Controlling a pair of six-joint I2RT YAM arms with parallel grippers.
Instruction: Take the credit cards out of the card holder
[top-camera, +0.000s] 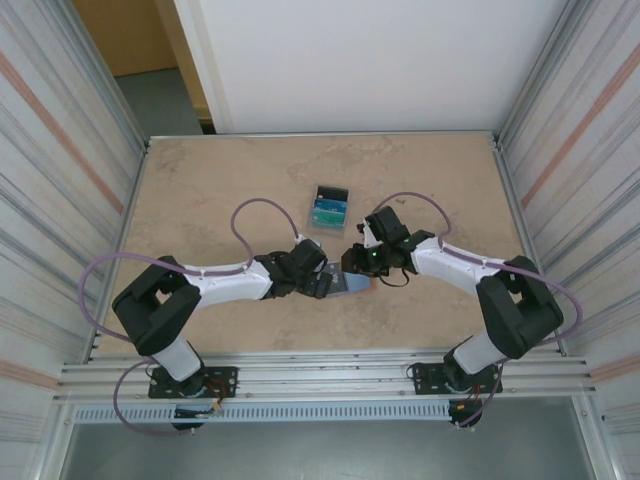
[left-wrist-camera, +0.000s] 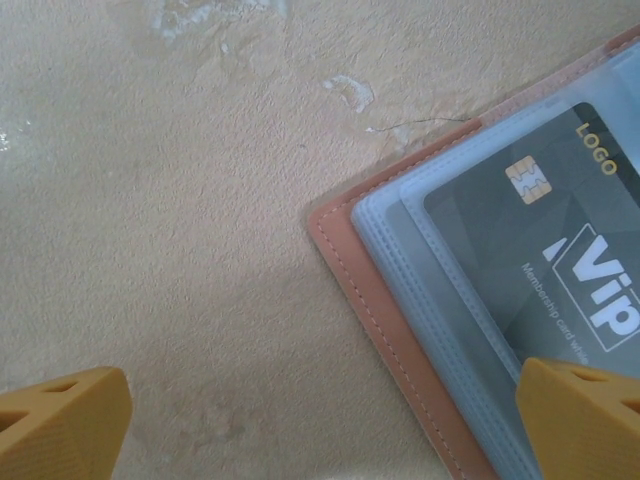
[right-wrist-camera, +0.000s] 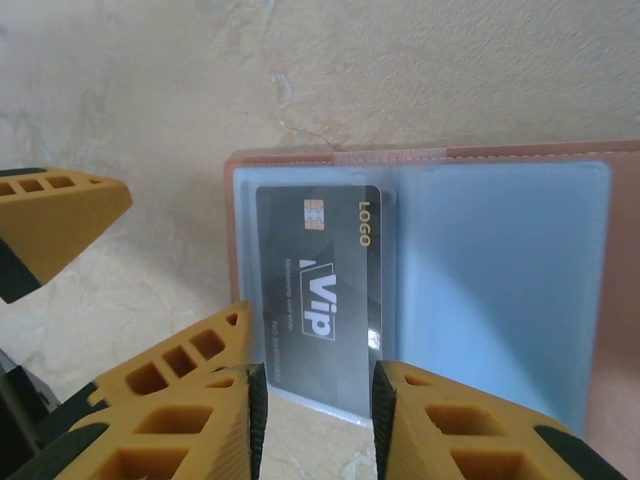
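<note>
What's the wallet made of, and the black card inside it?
The wallet looks like leather or fake leather outside: matte salmon-brown, with a stitched seam along the edge. Its pockets look like soft clear plastic, shiny; the card shows through them. The black card is probably hard plastic, smooth, with a gold chip and printed letters.

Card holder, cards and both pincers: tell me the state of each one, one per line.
card holder: open flat on the table, inside up.
black card: in a clear pocket of the holder.
loose cards: in a small clear box on the table.
left pincer: wide open, one finger over the holder's edge.
right pincer: jaws narrowly apart at the black card's end, no grip visible.
</note>
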